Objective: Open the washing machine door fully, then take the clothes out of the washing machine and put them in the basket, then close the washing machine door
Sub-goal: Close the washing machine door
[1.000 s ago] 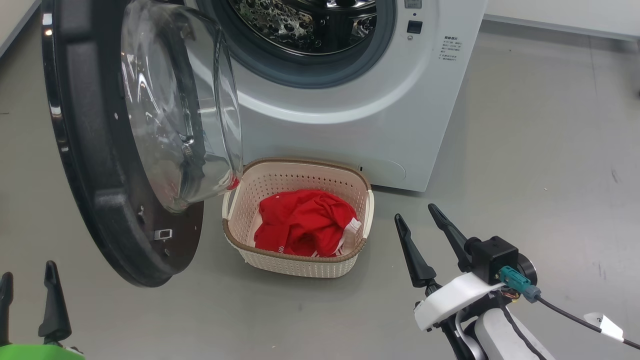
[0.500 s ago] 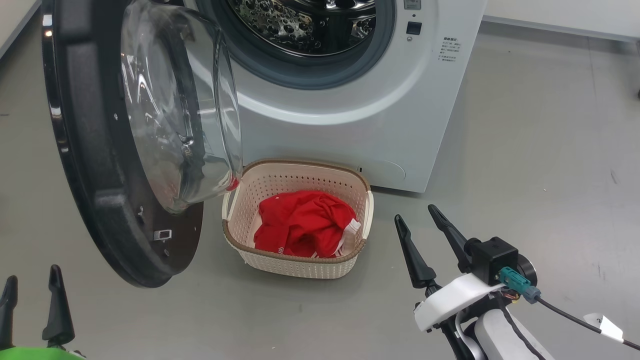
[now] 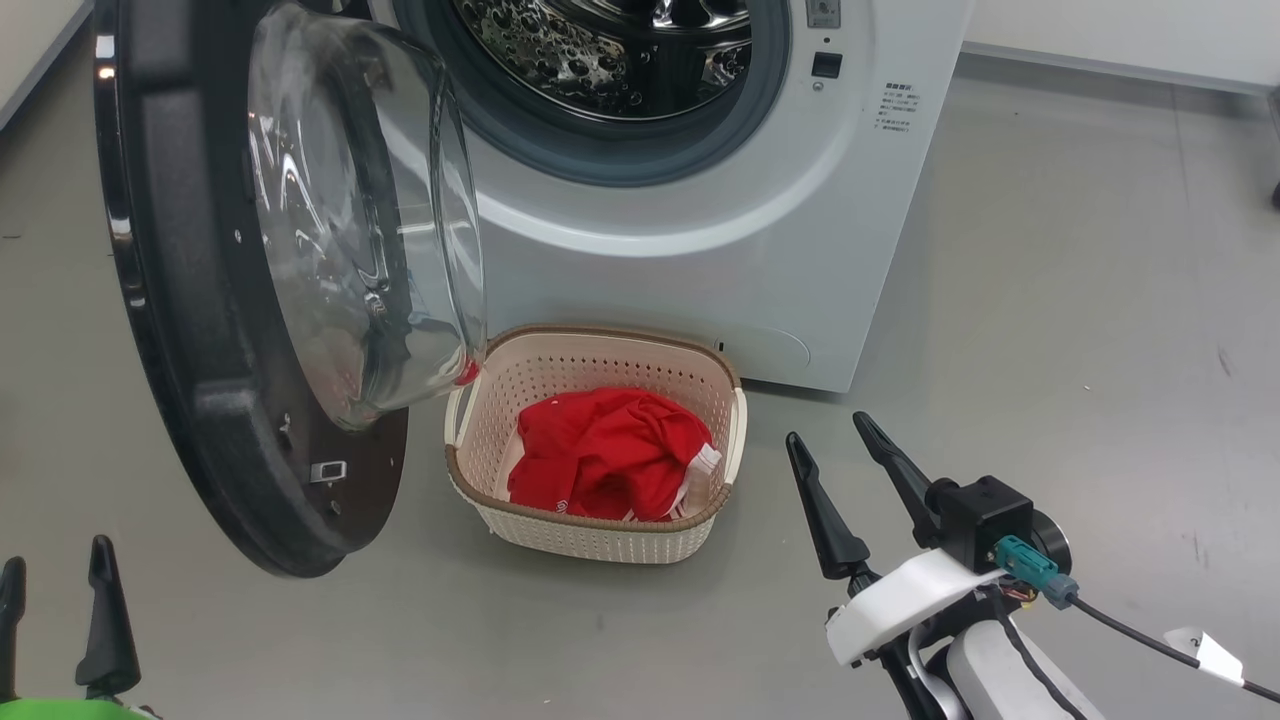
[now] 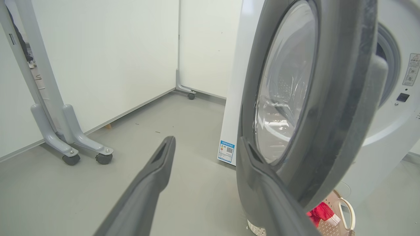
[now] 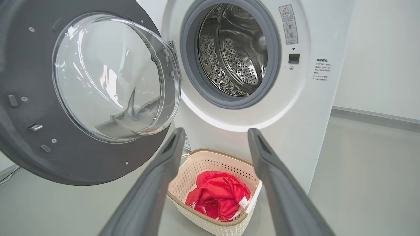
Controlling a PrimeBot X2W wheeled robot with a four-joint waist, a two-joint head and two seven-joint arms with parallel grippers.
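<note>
The white washing machine (image 3: 720, 260) stands with its steel drum (image 5: 236, 49) showing nothing inside. Its door (image 3: 200, 400) hangs swung out to the left, glass bowl (image 3: 360, 230) facing the basket. On the floor in front of the machine sits the cream basket (image 3: 600, 545), holding the red clothes (image 3: 600, 450). My right gripper (image 3: 828, 428) is open and hovers right of the basket. In its wrist view the open right gripper (image 5: 216, 131) points at the basket (image 5: 210, 157) and clothes (image 5: 220, 193). My left gripper (image 3: 56, 555) is open. In its own view the left gripper (image 4: 207, 140) is beside the door's outer face (image 4: 341, 98).
White partition panels on grey wheeled feet (image 4: 69, 144) stand left of the machine. A blue label (image 4: 226, 151) marks the machine's side. Grey floor (image 3: 1050, 300) spreads to the right. A cable (image 3: 1130, 620) trails from my right wrist.
The head picture has shifted down slightly, a move of the camera. My left gripper sits a touch lower in it. Door, basket and clothes have not moved.
</note>
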